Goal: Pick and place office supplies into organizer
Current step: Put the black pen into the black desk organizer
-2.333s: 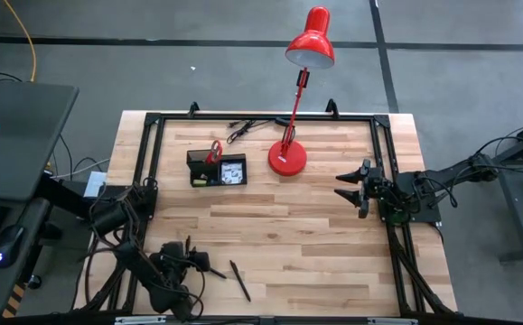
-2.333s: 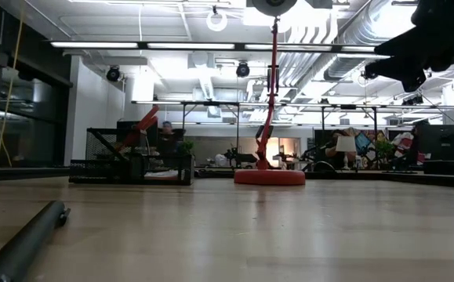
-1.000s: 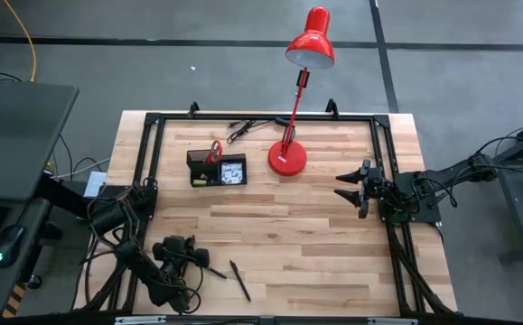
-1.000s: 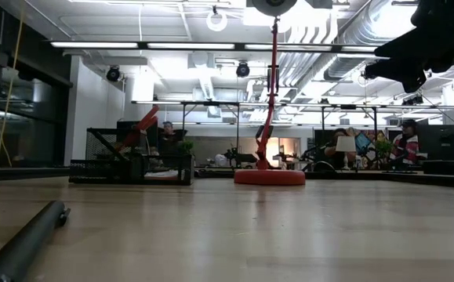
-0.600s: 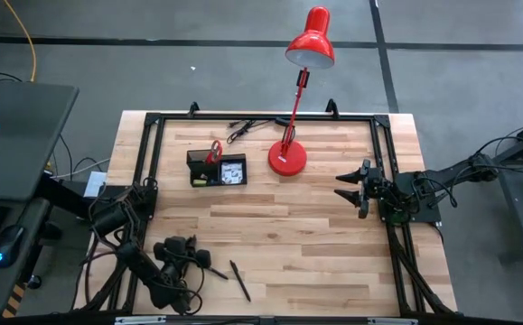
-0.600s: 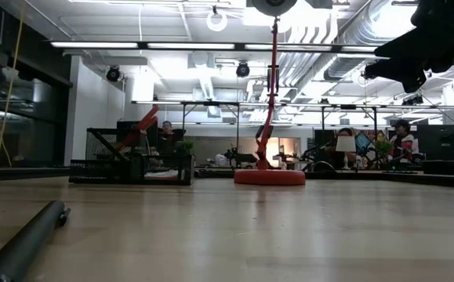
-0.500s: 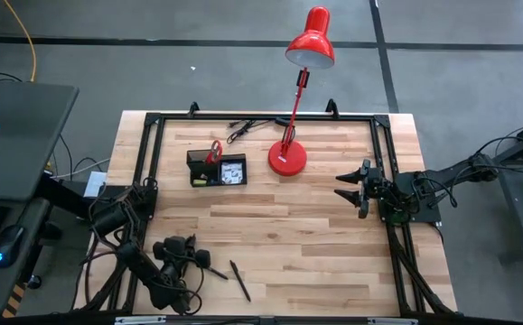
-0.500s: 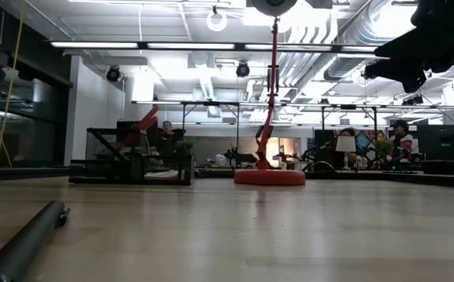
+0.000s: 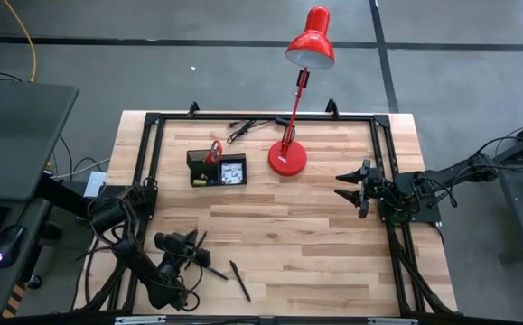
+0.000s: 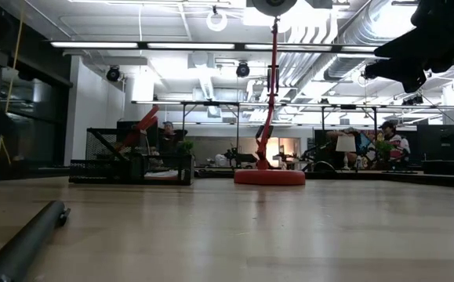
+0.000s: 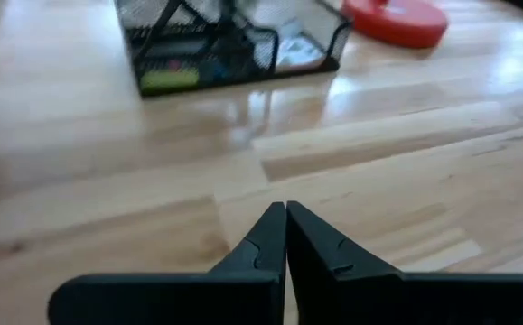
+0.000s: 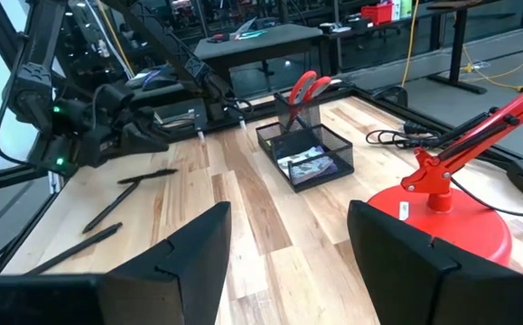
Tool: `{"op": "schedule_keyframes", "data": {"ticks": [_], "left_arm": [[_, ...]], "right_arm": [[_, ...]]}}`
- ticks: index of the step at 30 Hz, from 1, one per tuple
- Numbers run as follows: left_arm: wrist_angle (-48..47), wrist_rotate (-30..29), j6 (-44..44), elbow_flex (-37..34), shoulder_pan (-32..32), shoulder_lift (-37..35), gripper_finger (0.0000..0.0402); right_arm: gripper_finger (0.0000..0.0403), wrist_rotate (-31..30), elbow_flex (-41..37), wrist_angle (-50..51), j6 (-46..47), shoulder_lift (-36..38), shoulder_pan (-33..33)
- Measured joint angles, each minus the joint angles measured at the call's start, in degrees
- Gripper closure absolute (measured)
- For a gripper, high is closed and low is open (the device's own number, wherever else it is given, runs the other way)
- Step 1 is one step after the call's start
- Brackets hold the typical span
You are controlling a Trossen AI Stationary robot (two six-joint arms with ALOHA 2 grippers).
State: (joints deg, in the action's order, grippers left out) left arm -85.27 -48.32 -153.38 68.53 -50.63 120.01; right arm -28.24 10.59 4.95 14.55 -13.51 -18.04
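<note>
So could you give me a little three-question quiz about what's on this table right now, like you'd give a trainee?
1. True or false: the red-handled scissors already stand in the organizer.
2. Which gripper has its fingers pressed together with nothing between them?
A. left gripper
B. right gripper
C. both
3. Fill in: the black pens left to pick up lie on the wooden table nearest the ____ arm.

Key
1. True: the handles stick up from its taller cup section.
2. A: the right gripper's fingers stand apart, holding nothing.
3. Left.
</note>
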Motion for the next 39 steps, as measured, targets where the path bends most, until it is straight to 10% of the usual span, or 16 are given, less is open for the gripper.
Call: {"op": "schedule_keyframes", "data": {"ticks": [12,29,39], "left_arm": [[8.8,6.8,21.9,1.8,0.0,-6.5,0.0381],[18.2,29.5,48.9,7.9,3.9,-11.3,0.0196],[18.1,34.8,64.1,7.9,12.3,-11.3,0.0178]], "right_arm": [[0.0187,0.0,0.0,0.4,0.0,0.0,0.0],[0.0187,0.3,0.0,0.9,0.0,0.0,0.0],[0.0187,0.2,0.0,1.2,0.0,0.0,0.0]]}}
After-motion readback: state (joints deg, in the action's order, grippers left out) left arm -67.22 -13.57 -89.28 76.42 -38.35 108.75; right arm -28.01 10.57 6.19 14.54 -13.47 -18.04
